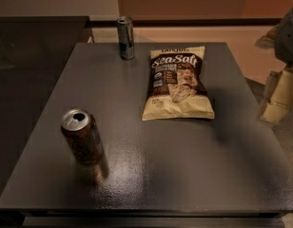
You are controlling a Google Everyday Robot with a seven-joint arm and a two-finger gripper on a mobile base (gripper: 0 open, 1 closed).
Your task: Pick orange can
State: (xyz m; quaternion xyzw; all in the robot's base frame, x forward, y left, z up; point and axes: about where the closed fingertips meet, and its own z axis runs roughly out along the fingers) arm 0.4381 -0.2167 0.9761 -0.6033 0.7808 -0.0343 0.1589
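Observation:
The orange can (83, 137) stands upright on the dark grey table (184, 165) at the near left. It has a dark orange-brown body and a silver top with an open tab hole. My gripper (278, 98) shows at the right edge of the camera view, beyond the table's right side and above the floor. It is far from the can and holds nothing that I can see. The arm's grey part (288, 32) is above it, cut off by the frame edge.
A slim blue-and-silver can (126, 37) stands upright at the table's far edge, left of centre. A cream and brown chip bag labelled Sea Salt (178, 83) lies flat right of centre. A dark counter (27, 70) adjoins the table's left side.

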